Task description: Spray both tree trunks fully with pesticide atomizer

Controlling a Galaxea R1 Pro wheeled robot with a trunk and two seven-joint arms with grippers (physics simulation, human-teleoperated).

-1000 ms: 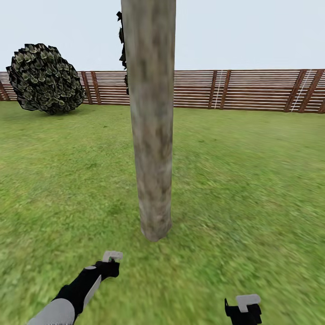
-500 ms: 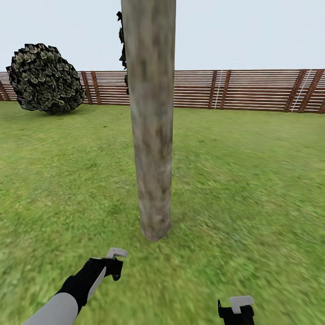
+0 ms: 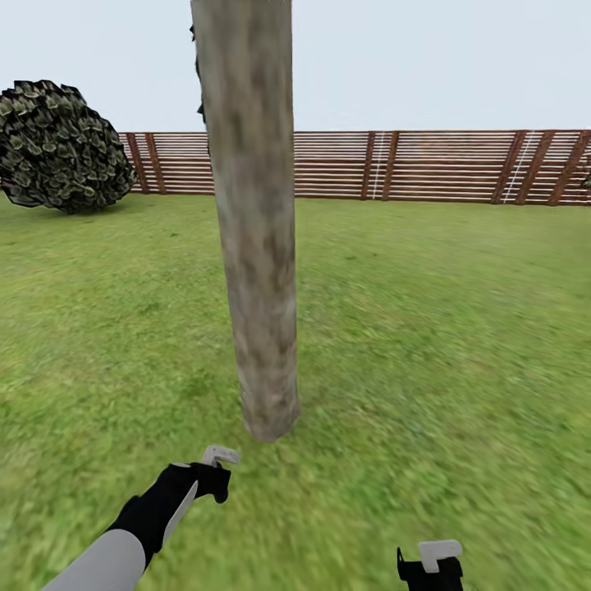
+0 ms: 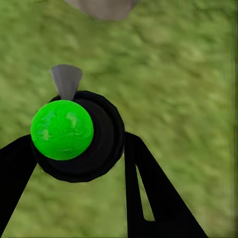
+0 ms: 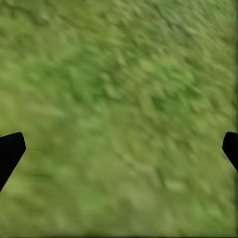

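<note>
Taking the tree trunk [image 3: 254, 246] as the landmark: it is a thick, straight, bare column of mottled beige-grey bark, rising out of the head view from a rounded foot planted in the lawn [image 3: 443, 345], a rough, blurred green turf with paler and darker patches. Far to the left of the trunk and well behind it sits a round shrub [image 3: 57, 148], a dark ball of small, scaly, pale-edged leaves. Behind the trunk, across the width of the lawn, runs the fence [image 3: 427, 164], thin horizontal reddish-brown wooden slats between darker posts, some posts leaning. Near the trunk's foot, a little to its left and closer to the robot, the left arm reaches in, pale grey at the forearm and matte black at the wrist, ending in the left end effector [image 3: 215, 469]. In the left wrist view its two flat black fingers [image 4: 148, 193] pinch the pesticide atomizer [image 4: 79, 134]: seen end-on, it shows a dark round body, a glossy bright green dome facing the camera rather than a red top, and a pale grey tapered piece beside it, with the trunk's grey foot [image 4: 101, 7] just beyond over grass. To the right of the trunk and nearest the robot, the right end effector [image 3: 433, 562] hangs over bare turf, black with a pale blocky part; in the right wrist view its fingertips [image 5: 10, 148] stand spread wide apart, with nothing between them.
</note>
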